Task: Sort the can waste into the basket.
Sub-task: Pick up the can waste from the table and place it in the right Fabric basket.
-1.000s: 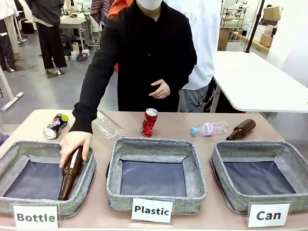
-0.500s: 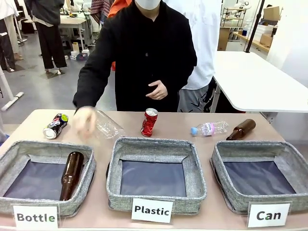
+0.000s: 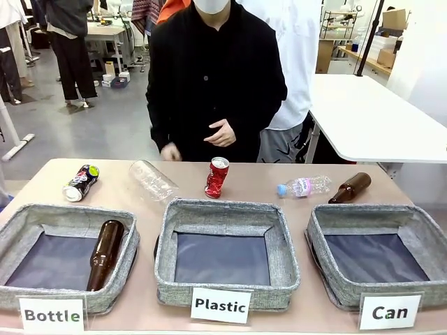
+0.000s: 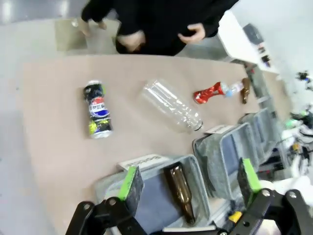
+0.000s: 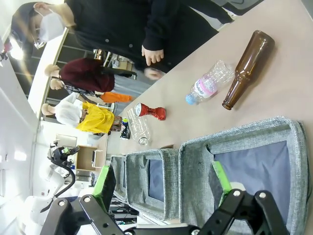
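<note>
Two crushed cans lie on the far side of the table. The red can (image 3: 217,177) (image 4: 208,93) (image 5: 150,111) is behind the middle bin, and the black printed can (image 3: 81,182) (image 4: 98,116) is at the far left. The grey basket (image 3: 370,213) (image 5: 234,134) behind the "Can" card (image 3: 390,312) sits at the front right with nothing in it. My left gripper (image 4: 190,179) hangs open, high above the left bin. My right gripper (image 5: 163,180) is open above the row of bins. Neither touches a can.
The "Bottle" bin (image 3: 28,216) holds a brown bottle (image 3: 103,252). The "Plastic" bin (image 3: 223,211) is in the middle. A clear plastic bottle (image 3: 153,180), a labelled plastic bottle (image 3: 303,186) and a second brown bottle (image 3: 349,188) lie on the table. The person's hands (image 3: 220,134) are held near the body.
The person's hand let go of the brown bottle in the "Bottle" bin and drew back across the table to the body. The cans and both grippers stayed put.
</note>
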Robot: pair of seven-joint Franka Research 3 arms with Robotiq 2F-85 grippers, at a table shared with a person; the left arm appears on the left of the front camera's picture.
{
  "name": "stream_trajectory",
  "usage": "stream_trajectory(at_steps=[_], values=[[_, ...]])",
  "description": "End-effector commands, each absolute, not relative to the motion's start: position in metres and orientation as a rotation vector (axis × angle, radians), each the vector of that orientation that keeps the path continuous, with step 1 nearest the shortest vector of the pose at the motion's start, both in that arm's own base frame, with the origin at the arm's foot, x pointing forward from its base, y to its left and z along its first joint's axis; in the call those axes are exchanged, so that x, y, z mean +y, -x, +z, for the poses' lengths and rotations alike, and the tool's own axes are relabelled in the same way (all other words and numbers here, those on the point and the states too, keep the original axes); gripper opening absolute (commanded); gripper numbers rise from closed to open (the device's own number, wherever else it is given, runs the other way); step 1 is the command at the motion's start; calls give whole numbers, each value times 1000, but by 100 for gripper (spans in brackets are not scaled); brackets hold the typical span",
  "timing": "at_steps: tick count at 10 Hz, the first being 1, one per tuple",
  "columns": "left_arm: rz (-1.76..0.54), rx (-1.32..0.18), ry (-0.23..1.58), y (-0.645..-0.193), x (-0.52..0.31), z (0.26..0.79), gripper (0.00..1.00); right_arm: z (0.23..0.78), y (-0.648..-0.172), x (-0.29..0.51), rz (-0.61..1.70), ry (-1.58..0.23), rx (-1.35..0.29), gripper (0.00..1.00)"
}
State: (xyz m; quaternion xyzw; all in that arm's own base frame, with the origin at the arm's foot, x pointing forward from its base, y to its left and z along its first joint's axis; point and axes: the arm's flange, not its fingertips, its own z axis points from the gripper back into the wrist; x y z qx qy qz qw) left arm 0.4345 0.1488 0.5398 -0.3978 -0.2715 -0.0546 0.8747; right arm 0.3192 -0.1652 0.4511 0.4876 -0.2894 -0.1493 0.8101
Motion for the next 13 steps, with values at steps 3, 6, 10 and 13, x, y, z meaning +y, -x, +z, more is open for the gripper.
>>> stream_trajectory(at_steps=[3,6,10,13], values=[[-382,-605,699,-471,-30,506,100,450,-323,-166,-305,-1060,-650,100],[-455,-589,584,-497,-159,456,100,450,-323,-166,-305,-1060,-650,100],[-495,-608,473,-487,-207,422,100,450,-323,-166,-305,-1060,-650,100],[-495,-608,473,-487,-207,422,100,450,-323,-166,-305,-1060,-650,100]])
